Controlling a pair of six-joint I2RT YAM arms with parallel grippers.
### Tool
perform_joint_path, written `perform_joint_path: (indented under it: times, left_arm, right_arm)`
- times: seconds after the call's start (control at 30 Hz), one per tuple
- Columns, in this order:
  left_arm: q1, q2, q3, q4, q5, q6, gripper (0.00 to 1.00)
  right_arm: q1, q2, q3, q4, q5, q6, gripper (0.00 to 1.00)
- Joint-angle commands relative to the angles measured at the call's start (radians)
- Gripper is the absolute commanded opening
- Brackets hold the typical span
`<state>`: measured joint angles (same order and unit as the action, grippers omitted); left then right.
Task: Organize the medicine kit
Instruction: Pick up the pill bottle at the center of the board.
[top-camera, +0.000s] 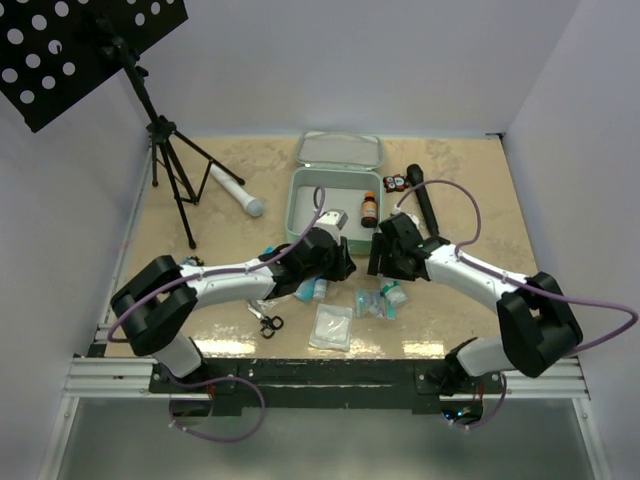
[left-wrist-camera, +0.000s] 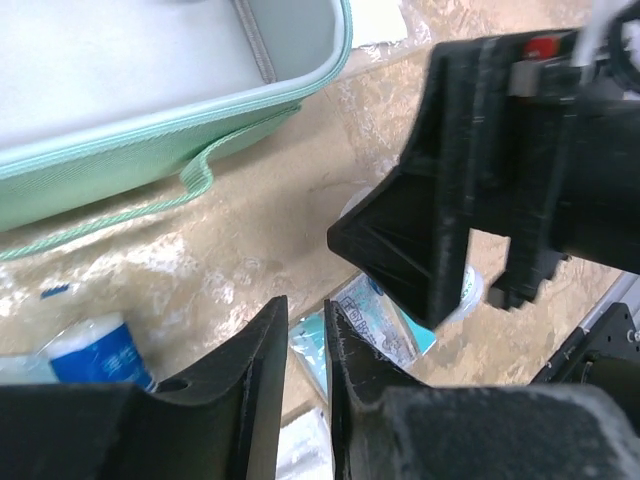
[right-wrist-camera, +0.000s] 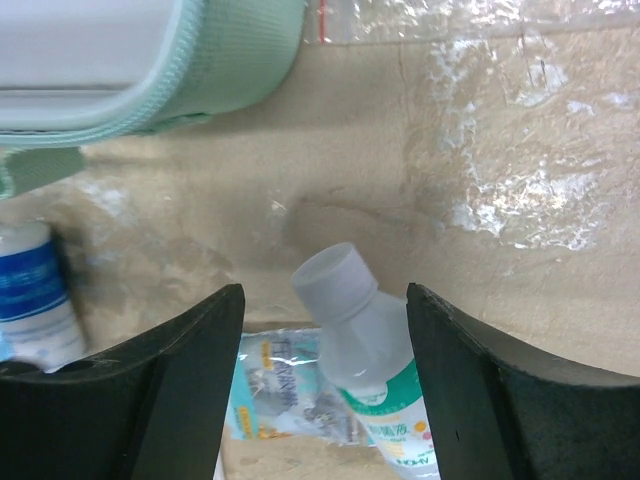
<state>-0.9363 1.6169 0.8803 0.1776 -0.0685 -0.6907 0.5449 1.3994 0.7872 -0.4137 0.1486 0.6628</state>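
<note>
Beige marbled table (top-camera: 460, 190) under white walls carries the medicine kit (top-camera: 296, 205), which lies open at the far middle, its lid folded back, just beyond both arms. The left gripper (left-wrist-camera: 306, 315) hangs raised near the kit's front wall, jaws drawn almost together with nothing between them. The right gripper (right-wrist-camera: 325, 300) is spread wide above a white bottle (right-wrist-camera: 365, 345) lying against a crinkled packet (right-wrist-camera: 280, 395).
</note>
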Motion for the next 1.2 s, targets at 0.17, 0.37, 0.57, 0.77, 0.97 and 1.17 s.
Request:
perform_joint_path:
  times: [0.17, 0.37, 0.57, 0.77, 0.97, 1.17]
  left_arm:
    - [0.001, -0.211, -0.151, 0.051, -0.068, -0.039, 0.28]
    - [0.001, -0.275, -0.193, 0.049, -0.079, -0.03, 0.28]
    - [0.001, -0.287, -0.208, 0.06, -0.068, -0.035, 0.29]
    - [0.001, -0.287, -0.213, 0.062, -0.063, -0.04, 0.29]
    - [-0.001, -0.295, -0.219, 0.049, -0.071, -0.043, 0.29]
    - [0.001, -0.321, -0.218, 0.023, -0.08, -0.041, 0.29]
  right_arm:
    - [0.056, 0.121, 0.144, -0.145, 0.178, -0.026, 0.7]
    - [0.056, 0.15, 0.175, -0.177, 0.198, -0.042, 0.6]
    - [0.058, 0.153, 0.167, -0.186, 0.203, -0.052, 0.53]
    - [0.064, 0.171, 0.165, -0.175, 0.198, -0.065, 0.43]
    - [0.064, 0.168, 0.173, -0.158, 0.201, -0.075, 0.18]
    - [0.064, 0.141, 0.196, -0.152, 0.201, -0.081, 0.0]
